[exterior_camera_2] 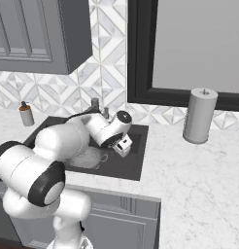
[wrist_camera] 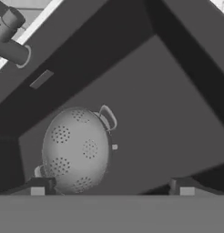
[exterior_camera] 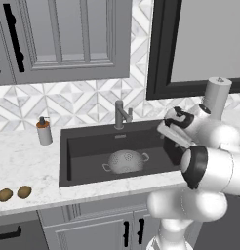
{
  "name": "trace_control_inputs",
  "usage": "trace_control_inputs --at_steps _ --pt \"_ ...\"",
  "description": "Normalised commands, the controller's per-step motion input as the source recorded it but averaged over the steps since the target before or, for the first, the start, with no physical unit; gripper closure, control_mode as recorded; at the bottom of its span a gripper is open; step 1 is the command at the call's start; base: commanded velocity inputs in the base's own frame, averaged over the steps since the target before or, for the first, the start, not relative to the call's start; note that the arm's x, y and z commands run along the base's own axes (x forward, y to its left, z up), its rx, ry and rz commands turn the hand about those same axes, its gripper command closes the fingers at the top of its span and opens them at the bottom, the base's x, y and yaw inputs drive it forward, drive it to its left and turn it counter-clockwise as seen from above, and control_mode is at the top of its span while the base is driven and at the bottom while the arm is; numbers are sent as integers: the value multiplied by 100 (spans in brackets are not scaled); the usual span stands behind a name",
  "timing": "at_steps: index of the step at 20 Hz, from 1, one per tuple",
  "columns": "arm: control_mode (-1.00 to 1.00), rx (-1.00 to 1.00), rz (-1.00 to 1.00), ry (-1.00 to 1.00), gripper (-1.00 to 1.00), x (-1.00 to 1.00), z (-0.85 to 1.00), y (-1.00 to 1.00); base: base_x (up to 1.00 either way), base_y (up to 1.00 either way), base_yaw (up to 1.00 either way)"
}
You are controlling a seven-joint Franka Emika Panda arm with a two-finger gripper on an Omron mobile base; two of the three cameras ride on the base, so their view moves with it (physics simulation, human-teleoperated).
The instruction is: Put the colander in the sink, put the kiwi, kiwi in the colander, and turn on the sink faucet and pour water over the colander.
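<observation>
The robot's claw hangs above the right part of the large rectangular dark-grey sink, its two dark fingertips spread wide with nothing between them. In the hand view the left fingertip sits just over the rim of the round silver-grey metal colander, which rests on the sink floor, pierced with clusters of small holes, one loop handle pointing toward the far wall. From the left base view the colander lies upside down in the middle of the basin.

Behind the sink, on its back edge, rises the short grey metal faucet with an angular spout. No water is visible.

The two small brown oval kiwis lie side by side on the white marble table, well to the left of the sink near the front edge. A white soap bottle with an orange collar stands by the sink's back left corner. To the right a grey paper towel roll stands upright. Patterned grey-and-white tiles cover the wall, with grey cabinets above.
</observation>
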Motion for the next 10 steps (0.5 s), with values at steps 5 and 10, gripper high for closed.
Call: trace_control_inputs --at_steps 5,10 --pt "-100 6 6 0 -100 -25 100 -10 0 0 0" --pt "-100 0 16 0 -100 -82 100 23 0 0 0"
